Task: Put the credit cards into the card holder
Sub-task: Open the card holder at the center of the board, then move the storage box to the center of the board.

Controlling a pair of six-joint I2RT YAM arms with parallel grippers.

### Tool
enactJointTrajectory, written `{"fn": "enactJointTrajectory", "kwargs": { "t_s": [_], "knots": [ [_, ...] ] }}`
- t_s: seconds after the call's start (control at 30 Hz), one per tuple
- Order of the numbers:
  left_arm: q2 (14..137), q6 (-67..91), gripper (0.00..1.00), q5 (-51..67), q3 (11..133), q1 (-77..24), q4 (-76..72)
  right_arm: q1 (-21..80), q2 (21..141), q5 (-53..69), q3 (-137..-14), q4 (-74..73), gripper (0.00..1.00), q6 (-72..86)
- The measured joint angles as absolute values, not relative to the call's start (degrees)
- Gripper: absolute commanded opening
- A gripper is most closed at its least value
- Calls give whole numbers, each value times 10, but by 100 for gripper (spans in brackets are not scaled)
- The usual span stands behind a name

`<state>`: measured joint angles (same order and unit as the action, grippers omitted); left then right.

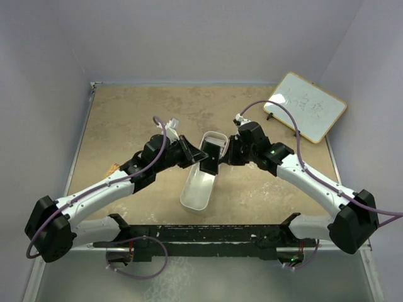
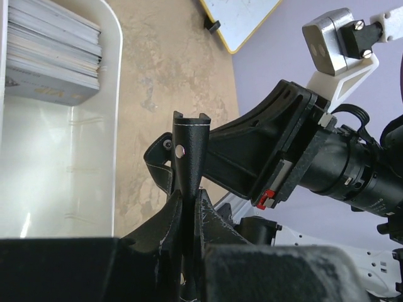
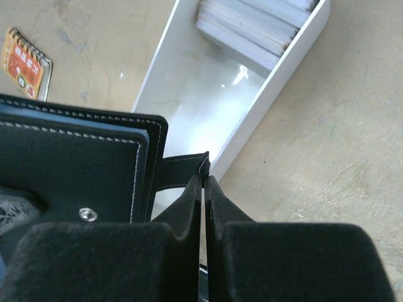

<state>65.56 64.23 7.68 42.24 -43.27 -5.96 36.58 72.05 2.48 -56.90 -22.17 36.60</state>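
The white tray [image 1: 192,202] lies lengthwise on the tan table [image 1: 126,119], in the middle between the two arms. The credit cards [image 2: 53,56] sit as a stack inside the tray at its far end, standing on edge against its end wall – none has been lifted out, and the rest of the tray floor is bare.

The card holder [image 1: 211,158] hangs in the air over the tray's middle stretch, held from both sides. The left gripper [image 2: 189,207] comes in from the tray's left side with its fingers clenched on one black flap of the holder, which stands upright and edge-on between them, a small metal snap stud showing on it. The right gripper [image 3: 204,184] reaches in from the tray's right side; its fingers are pressed tight together on the holder's little stitched snap tab, with no gap between the pads. In the right wrist view the holder's black stitched cover fills the space just left of that tab, and a second snap stud shows on the cover.

A whiteboard [image 1: 305,106] leans well beyond the tray's far right, and a small orange spiral notebook [image 3: 25,63] lies on the table off to the tray's left – apart from it
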Motion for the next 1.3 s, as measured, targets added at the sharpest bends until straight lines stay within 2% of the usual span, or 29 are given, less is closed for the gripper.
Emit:
{"fn": "enactJointTrajectory", "kwargs": {
  "t_s": [0.03,0.07,0.13,0.2,0.37,0.47,0.67,1.0,1.3],
  "knots": [
    [656,639,0,77,425,-433,-49,366,718,29,-561,-217,0,364],
    [656,637,0,77,427,-433,-39,366,714,35,-554,-213,4,362],
    [653,631,0,72,432,-433,-14,366,703,58,-533,-202,24,357],
    [645,622,0,59,436,-433,19,366,691,78,-512,-194,37,355],
    [592,598,0,-13,439,-435,120,366,679,111,-462,-180,53,369],
    [564,585,0,-62,453,-435,183,367,679,132,-424,-164,59,390],
    [524,569,0,-165,502,-435,302,389,682,136,-394,-150,59,427],
    [458,553,0,-291,563,-435,403,446,741,146,-343,-11,64,521],
    [462,544,0,-305,565,-435,417,446,846,115,-392,29,47,532]
  ]
}}
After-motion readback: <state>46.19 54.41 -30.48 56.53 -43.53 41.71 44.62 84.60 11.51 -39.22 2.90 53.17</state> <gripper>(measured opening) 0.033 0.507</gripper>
